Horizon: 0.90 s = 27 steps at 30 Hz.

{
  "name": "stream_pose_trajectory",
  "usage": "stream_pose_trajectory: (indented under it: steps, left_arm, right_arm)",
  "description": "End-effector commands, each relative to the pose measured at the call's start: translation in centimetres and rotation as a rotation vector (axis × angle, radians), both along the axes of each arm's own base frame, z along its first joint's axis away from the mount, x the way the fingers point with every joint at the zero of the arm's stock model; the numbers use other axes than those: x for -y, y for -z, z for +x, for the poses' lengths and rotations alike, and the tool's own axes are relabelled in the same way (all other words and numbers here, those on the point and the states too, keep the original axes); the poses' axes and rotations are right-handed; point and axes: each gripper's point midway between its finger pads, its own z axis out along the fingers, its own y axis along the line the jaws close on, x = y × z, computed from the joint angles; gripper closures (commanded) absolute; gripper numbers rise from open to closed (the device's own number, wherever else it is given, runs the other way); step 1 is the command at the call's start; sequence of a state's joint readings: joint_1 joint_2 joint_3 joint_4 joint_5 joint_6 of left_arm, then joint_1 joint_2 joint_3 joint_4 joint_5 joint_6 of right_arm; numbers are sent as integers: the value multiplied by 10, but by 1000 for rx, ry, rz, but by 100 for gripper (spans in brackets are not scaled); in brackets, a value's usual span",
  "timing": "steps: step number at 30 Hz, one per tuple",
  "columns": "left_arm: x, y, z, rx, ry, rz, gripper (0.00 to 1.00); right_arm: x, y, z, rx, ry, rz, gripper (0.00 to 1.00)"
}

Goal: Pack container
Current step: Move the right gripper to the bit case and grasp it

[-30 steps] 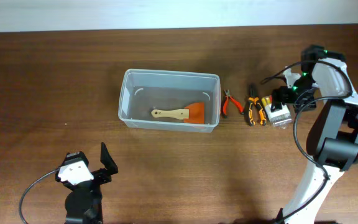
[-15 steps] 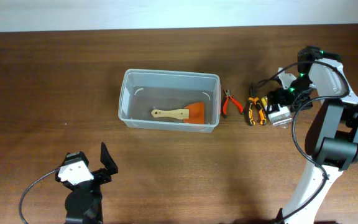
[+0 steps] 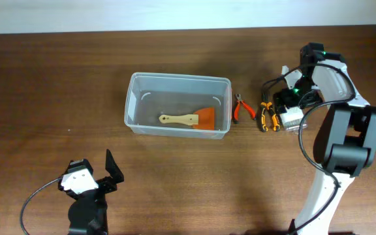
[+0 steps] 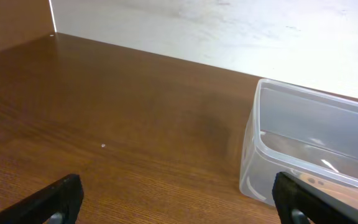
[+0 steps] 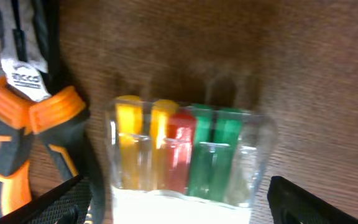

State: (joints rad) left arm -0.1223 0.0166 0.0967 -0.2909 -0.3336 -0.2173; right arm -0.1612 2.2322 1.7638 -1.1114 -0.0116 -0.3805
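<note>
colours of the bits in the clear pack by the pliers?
Yellow, red and green; the clear pack shows best in the right wrist view.

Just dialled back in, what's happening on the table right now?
The right gripper hovers open over a clear case of coloured pieces, beside the orange-handled pliers and small red pliers; nothing is gripped yet. The container holds only a wooden-handled scraper. The left gripper sits open near the front edge of the table.
</note>
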Motion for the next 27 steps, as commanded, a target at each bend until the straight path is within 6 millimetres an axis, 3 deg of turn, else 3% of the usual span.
stream_pose_trajectory:
  steps: [1,4,7,14,20,22,24,27]
  left_arm:
    - [0,1,0,-2,2,9,1]
    - [0,1,0,-2,2,9,1]
    - [0,1,0,-2,3,9,1]
    - [0,1,0,-2,3,9,1]
    - [0,1,0,-2,3,9,1]
    - [0,1,0,-2,3,9,1]
    - [0,1,0,-2,3,9,1]
    - [0,1,0,-2,2,9,1]
  right_arm:
    - [3,18,-10,-61,65,-20,9]
    - [2,23,-12,-77,100,-20,15]
    - [2,24,-11,-75,108,-17,28]
    - [4,31,-20,-96,131,-19,30]
    - [5,23,-17,-94,174,-17,47]
    - [7,1,-6,-59,189,-20,55]
    - [8,-25,6,-6,216,-25,57]
    - [-2,-79,28,112,242,27,60]
